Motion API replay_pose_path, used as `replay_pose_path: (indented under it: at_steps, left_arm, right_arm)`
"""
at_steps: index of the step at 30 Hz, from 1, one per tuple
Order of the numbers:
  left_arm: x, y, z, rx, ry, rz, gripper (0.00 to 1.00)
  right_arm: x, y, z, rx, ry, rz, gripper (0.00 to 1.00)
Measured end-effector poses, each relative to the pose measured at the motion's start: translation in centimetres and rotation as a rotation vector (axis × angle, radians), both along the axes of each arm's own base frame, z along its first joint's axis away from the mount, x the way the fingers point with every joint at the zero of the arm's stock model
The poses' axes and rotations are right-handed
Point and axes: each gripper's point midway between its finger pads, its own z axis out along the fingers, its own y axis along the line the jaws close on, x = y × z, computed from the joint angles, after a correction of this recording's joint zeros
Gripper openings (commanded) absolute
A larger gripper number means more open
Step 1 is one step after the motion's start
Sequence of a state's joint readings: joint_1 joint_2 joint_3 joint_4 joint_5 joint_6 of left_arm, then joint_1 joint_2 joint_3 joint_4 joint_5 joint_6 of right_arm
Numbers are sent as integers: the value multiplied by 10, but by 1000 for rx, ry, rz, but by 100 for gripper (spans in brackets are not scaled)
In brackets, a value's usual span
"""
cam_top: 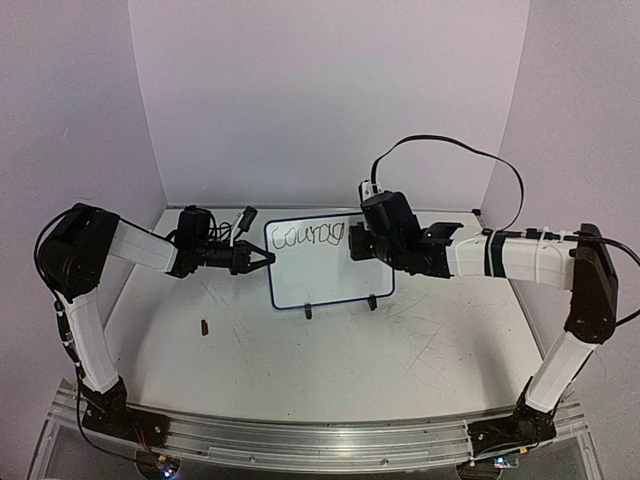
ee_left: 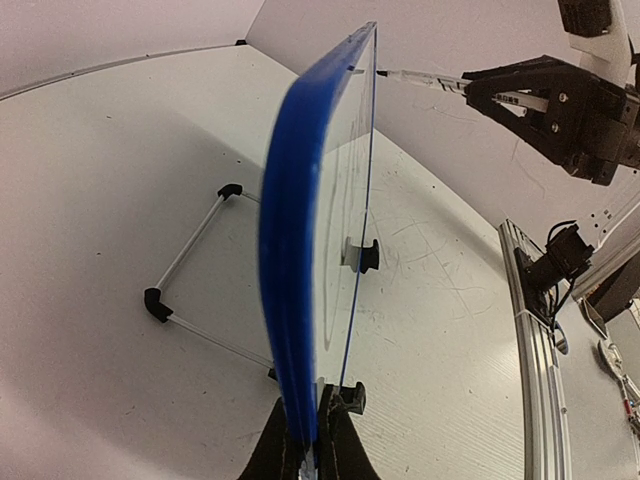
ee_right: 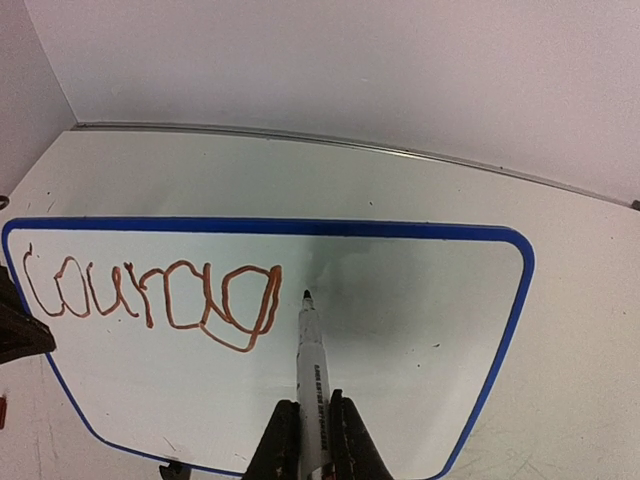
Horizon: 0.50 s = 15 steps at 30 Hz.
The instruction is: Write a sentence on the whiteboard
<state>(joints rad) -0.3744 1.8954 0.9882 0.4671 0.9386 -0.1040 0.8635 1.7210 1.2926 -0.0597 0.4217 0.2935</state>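
Blue-framed whiteboard (ee_right: 420, 330) pinched edge-on by left gripper (ee_left: 305, 440); right gripper (ee_right: 312, 440) clamps the marker (ee_right: 311, 370). Tip points just right of the sentence (ee_right: 150, 295).

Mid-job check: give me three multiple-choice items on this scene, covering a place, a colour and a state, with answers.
1. Where does the left gripper clamp the whiteboard? A) side edge B) top edge C) a foot
2. Its frame is: A) red B) green C) blue
3. The right gripper is: A) open, empty B) shut on the marker C) shut on the board
Answers: 1 A, it pinches the edge nearest its arm; 2 C, the rim shows blue in both wrist views; 3 B, the marker's barrel is clamped in it.
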Motion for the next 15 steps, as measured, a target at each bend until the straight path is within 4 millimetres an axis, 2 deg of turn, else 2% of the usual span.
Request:
replay_pose_path:
  at_steps: [15]
  left_arm:
    - [0,0,0,0,1,0,0]
  right_arm:
    - [2,4,6,16,-13,8,0]
